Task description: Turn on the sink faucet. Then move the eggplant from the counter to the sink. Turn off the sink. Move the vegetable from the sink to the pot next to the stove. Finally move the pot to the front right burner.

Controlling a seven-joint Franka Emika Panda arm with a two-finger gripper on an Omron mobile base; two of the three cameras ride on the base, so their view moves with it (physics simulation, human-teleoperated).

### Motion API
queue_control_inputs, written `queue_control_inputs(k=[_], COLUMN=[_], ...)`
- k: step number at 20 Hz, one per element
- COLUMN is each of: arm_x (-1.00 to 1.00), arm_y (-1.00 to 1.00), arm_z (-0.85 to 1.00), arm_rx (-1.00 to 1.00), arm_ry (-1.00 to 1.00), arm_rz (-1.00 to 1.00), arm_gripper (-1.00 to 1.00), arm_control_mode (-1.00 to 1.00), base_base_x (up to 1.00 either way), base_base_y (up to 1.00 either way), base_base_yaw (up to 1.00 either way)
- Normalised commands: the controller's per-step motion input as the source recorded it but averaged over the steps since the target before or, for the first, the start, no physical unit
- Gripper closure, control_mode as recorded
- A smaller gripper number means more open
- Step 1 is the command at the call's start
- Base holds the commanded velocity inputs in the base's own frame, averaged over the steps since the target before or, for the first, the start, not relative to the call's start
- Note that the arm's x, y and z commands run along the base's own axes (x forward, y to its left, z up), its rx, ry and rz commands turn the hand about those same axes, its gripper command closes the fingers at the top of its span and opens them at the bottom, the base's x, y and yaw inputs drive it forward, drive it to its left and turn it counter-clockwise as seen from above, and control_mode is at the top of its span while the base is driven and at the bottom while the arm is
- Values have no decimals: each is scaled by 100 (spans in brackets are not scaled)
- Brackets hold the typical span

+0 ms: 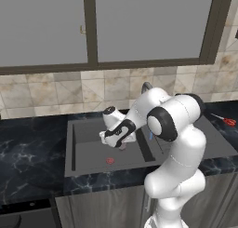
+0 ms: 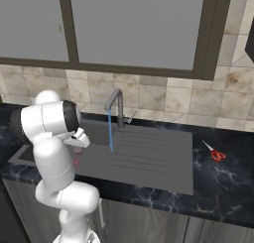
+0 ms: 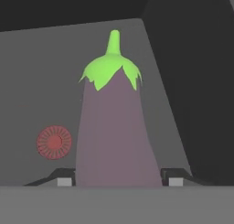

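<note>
The surface (image 2: pixel 218 182), black marble-look w/ white veins, carries the sink (image 1: pixel 88 134); its ribbed drainboard (image 2: pixel 149 155) sits at approx 3 o'clock of the basin in the right base view. The arm reaches down into the basin. The sink faucet (image 2: pixel 117 105) is running: a thin blue stream (image 2: pixel 110 133) falls from the spout.

The eggplant (image 3: pixel 114 127) sits between the gripper (image 3: pixel 114 182) tips in the hand view, stem end pointing to 12 o'clock, body filling the gap; the gripper looks pinched on its lower end, jaws stood fairly wide around it. It hangs over the basin floor, w/ the red drain (image 3: pixel 54 142) at approx 9 o'clock of it. In the left base view the gripper (image 1: pixel 122 145) is low in the basin, drain (image 1: pixel 110 160) at approx 7 o'clock. Can't tell whether the eggplant touches the basin floor yet.

Risks, as a judgement:
- Release too high: the rounded veg could roll or bounce, and end up against a basin wall where a regrasp is awkward.
- Grip is on one end only, so the long body may pivot or slip out early.
- Basin walls are near the hand; a wide lift-out swing could clip the rim or the faucet neck.
- Faucet lever is small; a sloppy approach to shut the water off may miss or nudge it the wrong way.

Red scissors (image 2: pixel 216 153) lie on the surface well apart, at approx 3 o'clock of the sink; no hazard here.
</note>
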Motion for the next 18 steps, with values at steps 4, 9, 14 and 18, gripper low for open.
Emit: queue_control_inputs(k=[4, 9, 14, 18], arm_x=[16, 19, 8, 17], arm_y=[0, 0, 0, 0], arm_z=[-28, -3, -21, -16], arm_rx=[5, 1, 0, 0], arm_ry=[0, 7, 9, 5], arm_rz=[0, 0, 0, 0], arm_gripper=[100, 100, 100, 100], arm_control_mode=[-100, -100, -100, -100], base_base_x=[0, 0, 0, 0], base_base_y=[0, 0, 0, 0], base_base_yaw=[0, 0, 0, 0])
